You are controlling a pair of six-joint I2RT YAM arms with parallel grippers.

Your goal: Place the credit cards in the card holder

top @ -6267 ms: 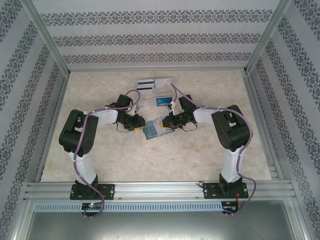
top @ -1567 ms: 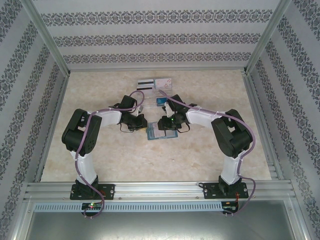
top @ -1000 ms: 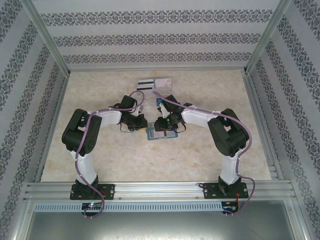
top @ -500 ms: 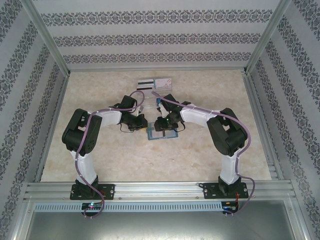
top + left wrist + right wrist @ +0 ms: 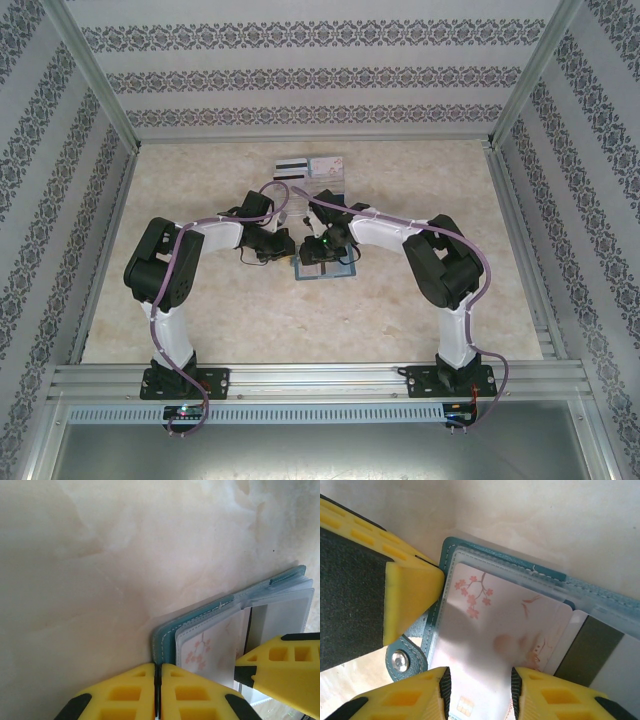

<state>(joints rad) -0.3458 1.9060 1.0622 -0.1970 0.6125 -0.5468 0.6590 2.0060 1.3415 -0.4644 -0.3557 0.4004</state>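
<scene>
Lying open and flat at the middle of the surface (image 5: 200, 300), between the two arms: card holder (image 5: 325, 270), teal cover, clear inner sleeves, snap stud (image 5: 400, 661) on a side tab; judged soft, floppy and very light, likely to skate or fold unless pinned at its stitched edge. Left hand (image 5: 156, 667): jaws together, tips bearing on the holder's left edge; whether any cover is nipped between them cannot be told. Right hand (image 5: 480, 674): part open across the chip end of the pale pinkish card (image 5: 500, 625), blossom print, leading end already under a clear sleeve. Card judged thin, stiff, light and slick, best held by its long edges near the trailing end so that the free length stays straight for feeding; it probably bows if pushed hard against a clinging sleeve. Striped card (image 5: 590, 645): seated in the neighbouring pocket. Further credit cards: one striped (image 5: 291, 166), one pale (image 5: 327, 167), in a clear stand well beyond the holder, thin enough to seem awkward to lift from above
</scene>
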